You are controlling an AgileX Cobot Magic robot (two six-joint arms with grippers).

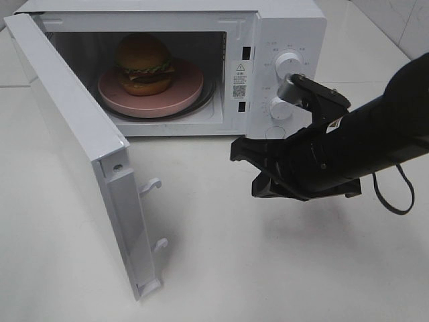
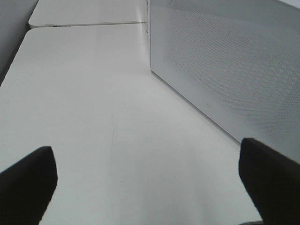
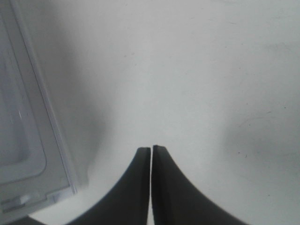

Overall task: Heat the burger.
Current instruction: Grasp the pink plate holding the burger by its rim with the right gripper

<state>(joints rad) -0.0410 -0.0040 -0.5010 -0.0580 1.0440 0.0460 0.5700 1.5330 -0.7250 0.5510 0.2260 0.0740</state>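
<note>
Burger [image 1: 143,64] sits inside the open microwave [image 1: 281,27]. The right gripper [image 3: 151,149], jaws together and empty, should swing the door [image 1: 74,147] shut with a steady push near its free edge.

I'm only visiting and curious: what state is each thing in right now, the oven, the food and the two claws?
Microwave door: swung wide open.
Pink plate: flat inside the microwave.
Burger: upright on the plate.
Left gripper: open, empty.
Right gripper: shut, empty.
</note>
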